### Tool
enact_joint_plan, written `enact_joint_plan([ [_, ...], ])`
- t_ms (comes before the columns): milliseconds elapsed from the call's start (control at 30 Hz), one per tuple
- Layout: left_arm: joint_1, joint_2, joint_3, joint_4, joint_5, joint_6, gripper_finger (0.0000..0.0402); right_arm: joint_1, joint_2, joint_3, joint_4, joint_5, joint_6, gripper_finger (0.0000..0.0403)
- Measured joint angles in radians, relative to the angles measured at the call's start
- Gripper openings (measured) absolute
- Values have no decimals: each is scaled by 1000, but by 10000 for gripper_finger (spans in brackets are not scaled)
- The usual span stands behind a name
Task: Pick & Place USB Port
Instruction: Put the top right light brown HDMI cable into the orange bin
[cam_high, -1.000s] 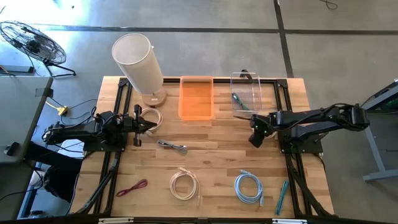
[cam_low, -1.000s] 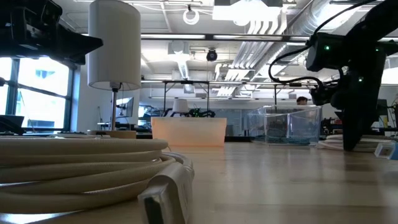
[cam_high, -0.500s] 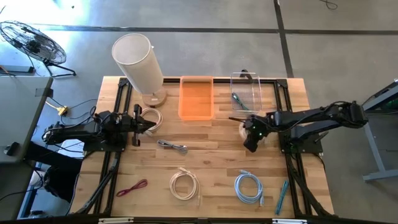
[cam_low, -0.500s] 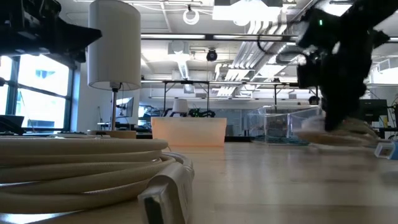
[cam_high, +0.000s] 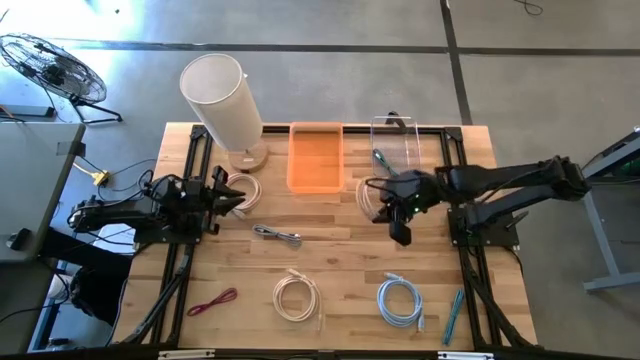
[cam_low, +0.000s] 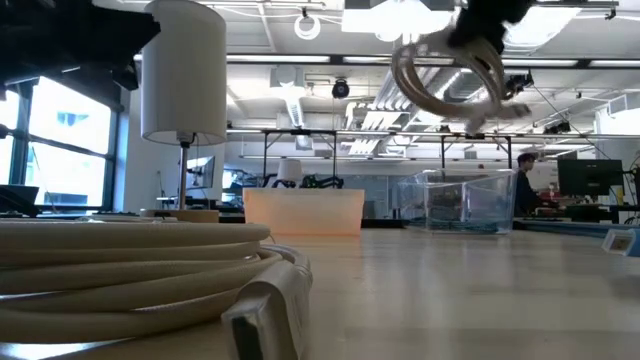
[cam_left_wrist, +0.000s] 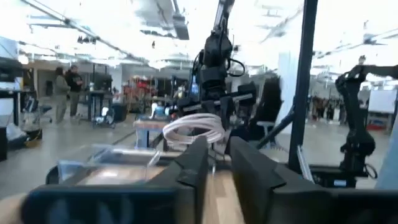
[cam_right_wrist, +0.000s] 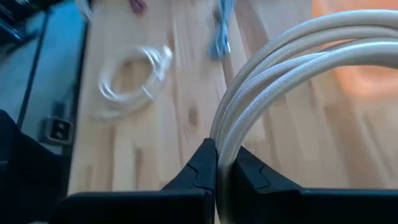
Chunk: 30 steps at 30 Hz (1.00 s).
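Right wrist view: right tool (cam_right_wrist: 216, 163) pinching unlabelled cream cable coil (cam_right_wrist: 280, 56)

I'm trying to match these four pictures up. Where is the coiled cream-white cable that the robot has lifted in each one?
High view: coiled cream-white cable at the right gripper, right of the orange tray.
Low view: hanging at top centre-right, above the tray.
Left wrist view: centre, in the far arm's grip.
Right wrist view: arching up from the fingers.
Shared landmark: the orange tray.

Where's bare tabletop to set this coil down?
Bare wood lies between the grey cable and the right gripper, which holds the beige coil. The front edge is crowded: red cable, white coil, blue coil.
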<state>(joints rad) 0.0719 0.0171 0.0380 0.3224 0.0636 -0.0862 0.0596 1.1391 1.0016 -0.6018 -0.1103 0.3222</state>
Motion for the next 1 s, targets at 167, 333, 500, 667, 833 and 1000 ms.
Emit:
enact_joint_plan([
  [167, 0, 1, 20, 51, -2, -6, 139, -26, 0, 91, -22, -26, -124, 8],
  [333, 0, 34, 79, 95, 11, -43, 173, -94, 9, 178, 11, -114, -173, 8],
  [500, 0, 189, 197, 127, 66, -20, 177, -128, 54, 230, 160, -402, -193, 8],
  [667, 0, 461, 373, 115, 158, 87, 177, -140, 135, 300, 302, -670, -192, 8],
  [833, 0, 742, 585, 55, 311, 156, 177, -135, 247, 406, 310, -805, -189, 8],
  [1000, 0, 948, 803, -23, 477, 228, 177, -109, 338, 512, 304, -920, -189, 8],
])
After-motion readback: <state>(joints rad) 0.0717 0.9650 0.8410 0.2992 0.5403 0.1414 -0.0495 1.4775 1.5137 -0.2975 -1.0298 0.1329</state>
